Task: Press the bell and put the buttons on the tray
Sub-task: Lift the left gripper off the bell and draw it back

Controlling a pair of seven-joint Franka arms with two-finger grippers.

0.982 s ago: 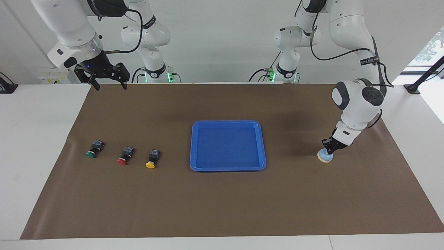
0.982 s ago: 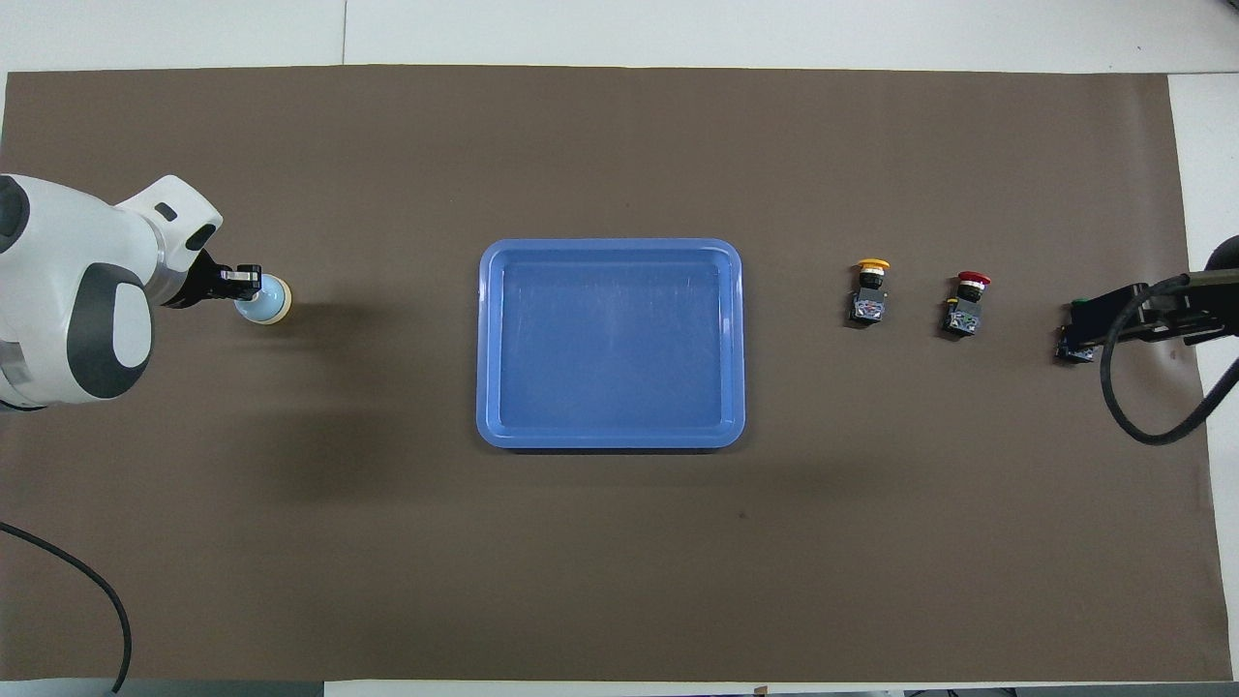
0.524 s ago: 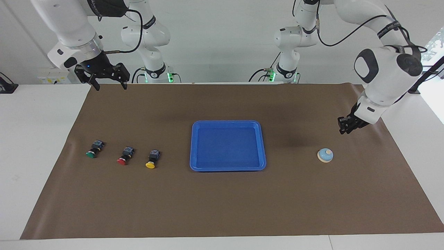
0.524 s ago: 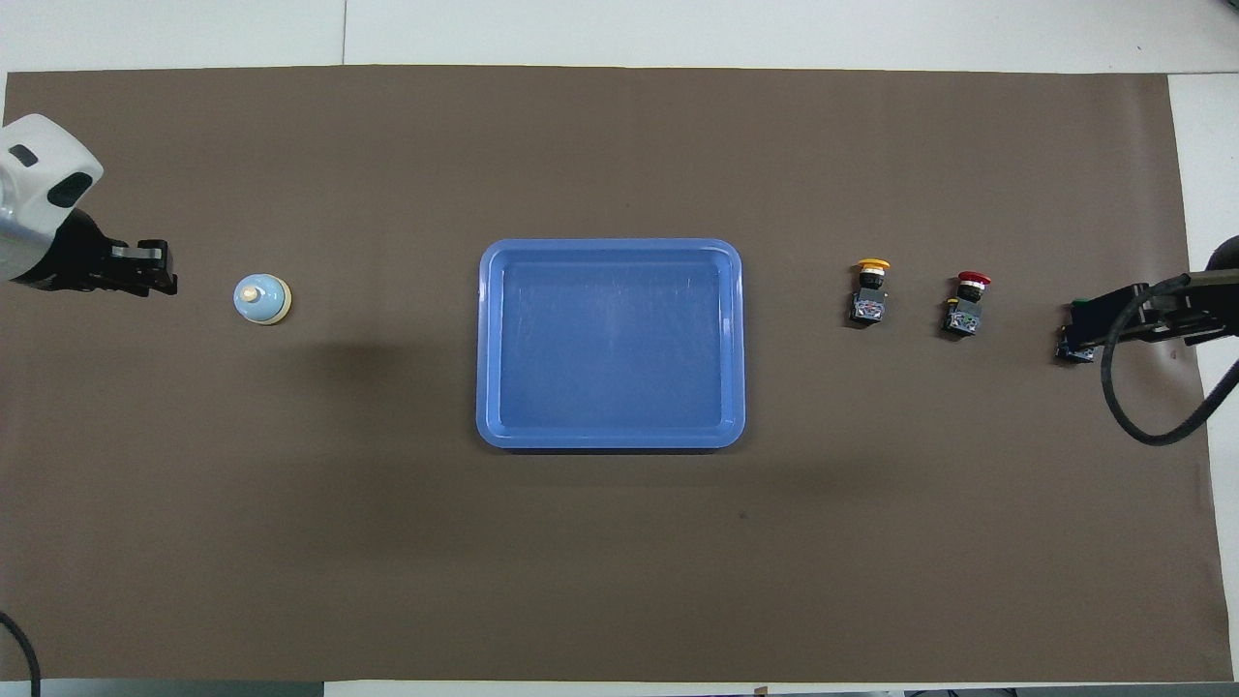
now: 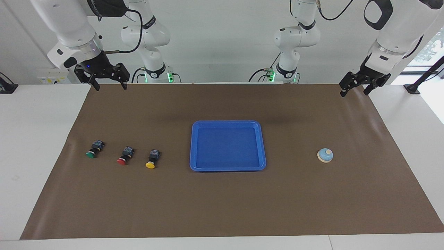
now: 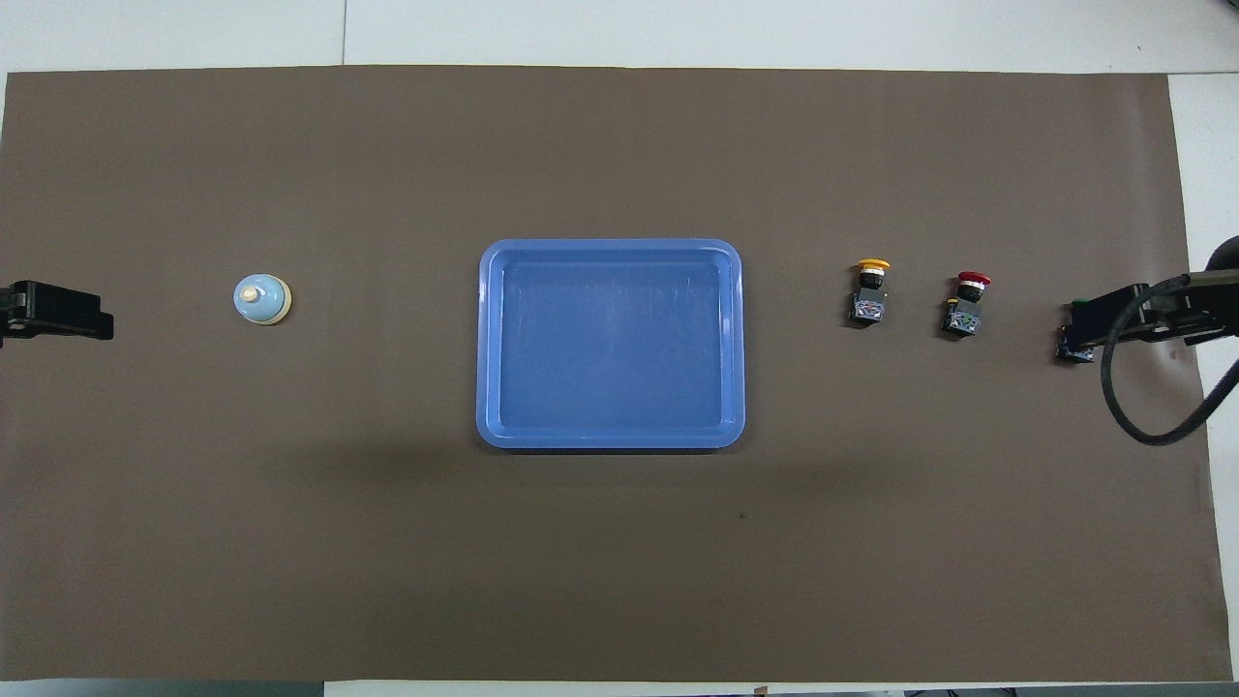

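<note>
Waiting above the left and right ends of the surface, left gripper and right gripper are held spread, empty. Bell sits alone; buttons are lined beside the empty tray. Button pickup is judged next, needing descent.

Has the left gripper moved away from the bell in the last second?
Yes. The left gripper has lifted off the bell and moved out to above the mat's left end.
</note>
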